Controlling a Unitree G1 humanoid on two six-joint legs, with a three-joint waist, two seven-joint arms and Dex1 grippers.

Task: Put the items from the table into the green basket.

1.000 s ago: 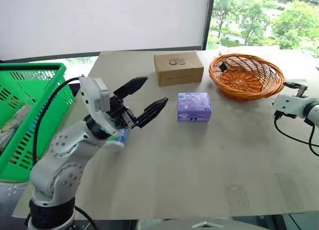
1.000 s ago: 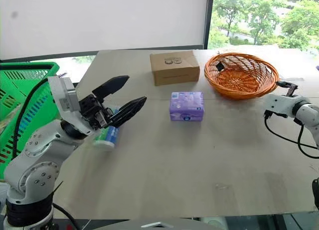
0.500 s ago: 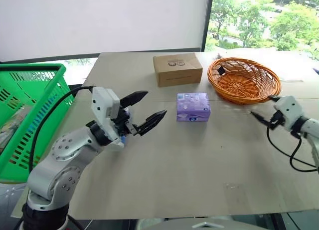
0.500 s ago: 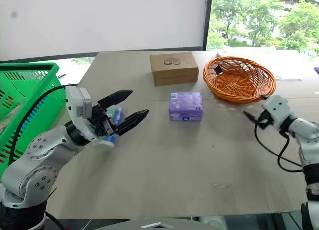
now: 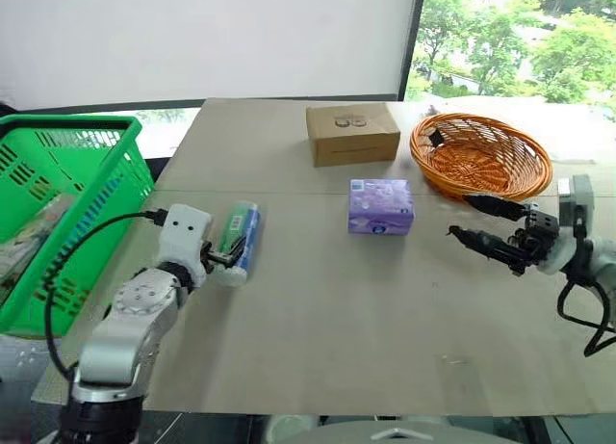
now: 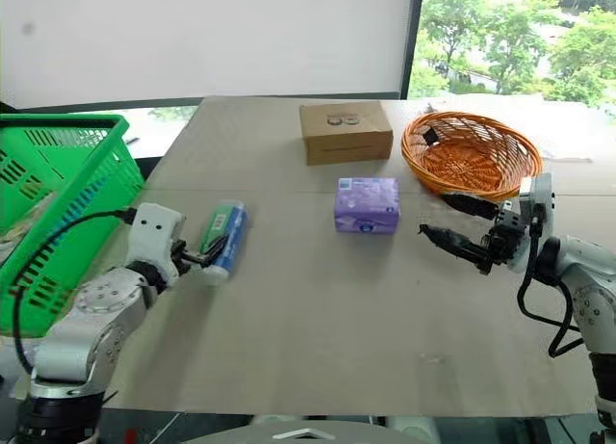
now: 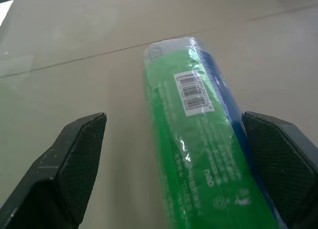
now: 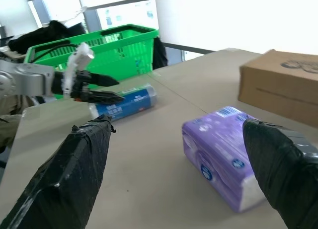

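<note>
Down goes the left pincer (image 5: pixel 229 253) from mid-air to the counter (image 5: pixel 318 348), jaws spread wide around the green-and-blue tube (image 5: pixel 236 240) at centre left, not closed on it. Over on the right, the right pincer (image 5: pixel 486 222) has swung inward, wide open, empty, pointing at the purple pack (image 5: pixel 381 206) in the middle. Green basket (image 5: pixel 67 213) waits at the left edge; cardboard box (image 5: pixel 352 134) and orange wicker basket (image 5: pixel 479 157) sit at the top.
</note>
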